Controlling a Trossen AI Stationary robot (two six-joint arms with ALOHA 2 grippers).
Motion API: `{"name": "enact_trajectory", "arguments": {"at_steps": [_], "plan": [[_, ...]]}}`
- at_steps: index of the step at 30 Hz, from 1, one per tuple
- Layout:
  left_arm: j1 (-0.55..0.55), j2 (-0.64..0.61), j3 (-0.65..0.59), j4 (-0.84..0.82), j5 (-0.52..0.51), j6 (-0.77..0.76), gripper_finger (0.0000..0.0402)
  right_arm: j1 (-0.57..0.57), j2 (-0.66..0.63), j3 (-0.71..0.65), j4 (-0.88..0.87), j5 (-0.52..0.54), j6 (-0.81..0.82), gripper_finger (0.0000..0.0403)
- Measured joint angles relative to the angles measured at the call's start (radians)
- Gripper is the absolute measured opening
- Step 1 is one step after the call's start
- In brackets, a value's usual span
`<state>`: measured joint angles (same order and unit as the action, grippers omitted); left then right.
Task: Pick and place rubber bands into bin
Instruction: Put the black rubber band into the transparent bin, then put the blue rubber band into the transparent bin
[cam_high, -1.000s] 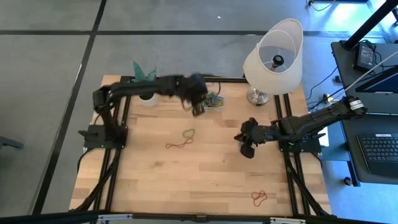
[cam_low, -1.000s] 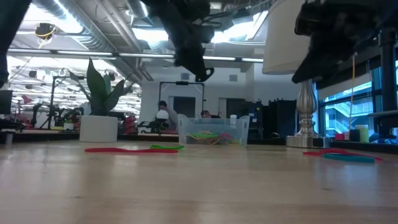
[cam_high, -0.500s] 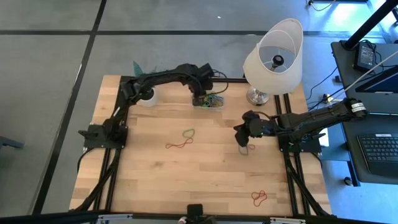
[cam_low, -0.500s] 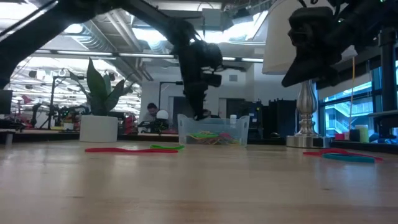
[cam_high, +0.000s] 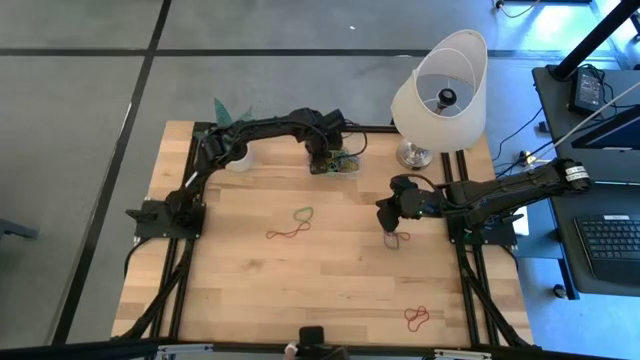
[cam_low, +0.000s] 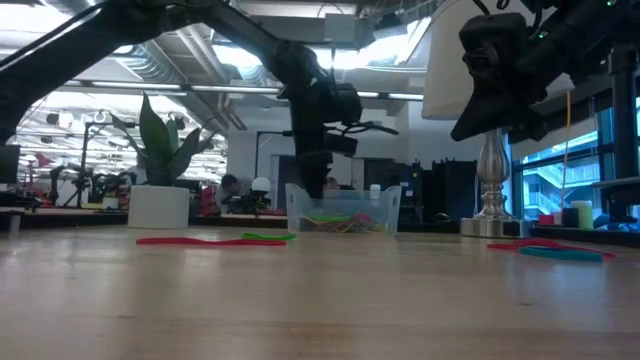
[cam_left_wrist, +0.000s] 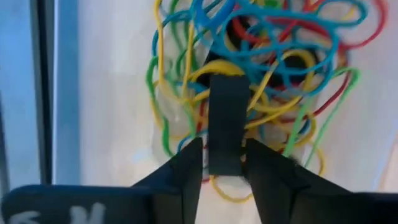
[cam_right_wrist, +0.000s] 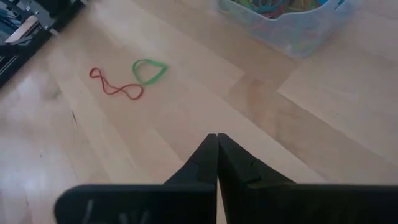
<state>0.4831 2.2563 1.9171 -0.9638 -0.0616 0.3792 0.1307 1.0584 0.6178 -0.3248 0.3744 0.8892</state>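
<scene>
Over the far edge of the table, the left gripper (cam_high: 322, 160) had dropped from mid-air down into the small clear plastic bin (cam_high: 344, 164), fingers narrowly parted above the tangle of coloured rubber bands (cam_left_wrist: 249, 74), nothing gripped; a delivery looked just made; green and red bands (cam_high: 293, 224) still lay mid-table; the right gripper (cam_high: 389, 226) hung above another band, fingers pressed together, apparently empty; more red bands (cam_high: 416, 317) waited near the front; no readable writing anywhere.
</scene>
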Motion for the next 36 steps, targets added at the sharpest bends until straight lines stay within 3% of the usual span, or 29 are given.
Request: {"name": "enact_trajectory", "arguments": {"at_steps": [4, 10, 16, 22, 31, 36], "plan": [[0.0, -0.005, 0.012, -0.063, -0.056, -0.003, 0.0136, 0.0, 0.0, 0.0, 0.0, 0.0, -0.012, 0.0005], [-0.005, -0.006, 0.082, -0.182, -0.026, -0.096, 0.0147, 0.0, 0.0, 0.0, 0.0, 0.0, -0.081, 0.0005], [-0.017, -0.05, 0.128, -0.223, 0.067, -0.294, 0.0142, 0.0, 0.0, 0.0, 0.001, -0.001, -0.219, 0.0005], [-0.074, -0.114, 0.119, -0.208, 0.05, -0.392, 0.0119, 0.0, 0.0, 0.0, 0.009, -0.001, -0.267, 0.0005], [-0.252, -0.271, -0.102, -0.026, 0.008, -0.481, 0.0013, 0.0, 0.0, 0.0, 0.015, -0.001, -0.271, 0.0005], [-0.336, -0.377, -0.306, 0.104, 0.002, -0.592, 0.0002, 0.0, 0.0, 0.0, 0.013, -0.001, -0.271, 0.0005]]}}
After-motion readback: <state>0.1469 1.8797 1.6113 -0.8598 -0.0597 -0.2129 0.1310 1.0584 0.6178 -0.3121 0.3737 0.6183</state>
